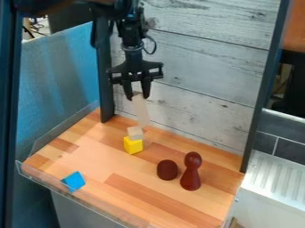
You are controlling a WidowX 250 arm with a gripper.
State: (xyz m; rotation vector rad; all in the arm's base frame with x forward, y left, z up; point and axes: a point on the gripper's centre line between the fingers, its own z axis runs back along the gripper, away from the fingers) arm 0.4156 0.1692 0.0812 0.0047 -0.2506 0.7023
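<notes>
The long block of pale wood (pixel 140 111) is in the hand (pixel 138 95), which points down over the back part of the table (pixel 95 162). The two fingers are closed on its upper end, with only the block between them. The block hangs a little tilted, and its lower end is near a small wooden cube (pixel 135 133). This cube sits on the yellow cube (pixel 133 146). To the right are a dark brown short cylinder (pixel 167 170) and a dark red figure (pixel 191 174), which stands upright. The blue block (pixel 74 181) lies near the front left edge.

Pale wood-plank wall (pixel 202 58) behind
</notes>
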